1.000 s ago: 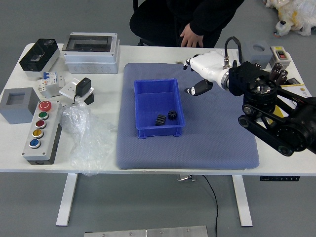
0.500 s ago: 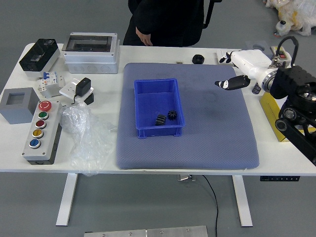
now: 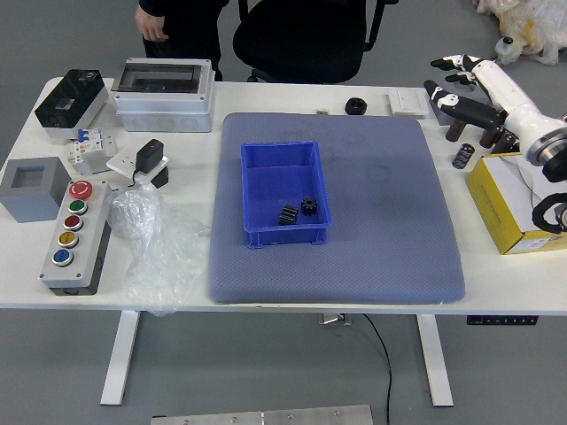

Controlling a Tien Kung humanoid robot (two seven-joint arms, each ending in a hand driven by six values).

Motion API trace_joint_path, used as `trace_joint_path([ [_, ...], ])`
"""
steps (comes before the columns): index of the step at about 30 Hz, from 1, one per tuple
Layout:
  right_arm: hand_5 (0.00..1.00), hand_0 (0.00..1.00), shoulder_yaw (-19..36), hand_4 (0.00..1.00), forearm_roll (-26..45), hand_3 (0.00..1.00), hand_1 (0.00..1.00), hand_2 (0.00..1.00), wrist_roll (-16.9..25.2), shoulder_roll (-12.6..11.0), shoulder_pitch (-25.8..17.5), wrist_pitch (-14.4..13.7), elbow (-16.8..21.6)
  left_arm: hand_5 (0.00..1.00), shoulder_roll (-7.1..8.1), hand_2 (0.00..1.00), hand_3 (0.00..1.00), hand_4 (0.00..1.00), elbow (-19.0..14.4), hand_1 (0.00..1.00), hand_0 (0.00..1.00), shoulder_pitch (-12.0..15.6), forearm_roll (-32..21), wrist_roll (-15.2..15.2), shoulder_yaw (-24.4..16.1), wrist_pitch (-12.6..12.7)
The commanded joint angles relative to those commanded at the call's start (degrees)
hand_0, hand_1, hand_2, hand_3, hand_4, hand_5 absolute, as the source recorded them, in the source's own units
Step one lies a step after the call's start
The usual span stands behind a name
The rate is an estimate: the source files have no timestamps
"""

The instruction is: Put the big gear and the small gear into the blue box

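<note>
My right hand (image 3: 456, 84) is over the table's right back part, its fingers spread with nothing held. The blue box (image 3: 252, 197) stands on the grey mat, left of the mat's middle. Inside it, near its front right corner, lie two black gears side by side. The larger gear (image 3: 289, 215) is on the left and the smaller gear (image 3: 309, 206) on the right. The left hand is out of view.
Grey mat (image 3: 381, 221); yellow box (image 3: 501, 205) at the right; black round part (image 3: 356, 106) at the back. Button panel (image 3: 80, 232), plastic bag (image 3: 155, 248) and grey cases (image 3: 165, 119) stand left. A person's hand (image 3: 151, 25) hangs beyond the far edge.
My right hand has moved right, away from the blue box and off the mat, uncovering the yellow box and small parts. The person has shifted left. Both gears stayed in the box.
</note>
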Motion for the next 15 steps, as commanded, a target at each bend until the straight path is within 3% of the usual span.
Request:
trace_joint_path([
  [2, 0.769, 0.887, 1.4, 0.553, 4.5, 0.863, 0.846, 0.904, 1.9, 0.1, -1.1, 0.0, 0.3, 0.689, -0.03, 0.839, 0.846, 0.754, 0.0, 0.835, 0.858, 0.0, -0.1, 0.0, 0.1, 0.0],
  [3, 0.83, 0.895, 2.0, 0.539, 6.9, 0.872, 0.845, 0.906, 2.7, 0.2, -1.6, 0.1, 0.5, 0.69, -0.04, 0.839, 0.846, 0.754, 0.0, 0.835, 0.858, 0.0, -0.1, 0.0, 0.2, 0.0],
  [14, 0.849, 0.899, 5.4, 0.535, 30.8, 0.874, 0.846, 0.909, 8.6, 1.0, -5.8, 2.0, 1.9, 0.69, -0.02, 0.837, 0.846, 0.754, 0.1, 0.835, 0.858, 0.0, -0.6, -0.1, 0.8, 0.2],
  [15, 0.891, 0.91, 5.3, 0.535, 33.2, 0.883, 0.854, 0.914, 9.1, 1.0, -5.9, 2.2, 2.0, 0.69, -0.03, 0.837, 0.846, 0.754, 0.1, 0.834, 0.858, 0.0, -0.6, -0.1, 0.8, 0.2],
])
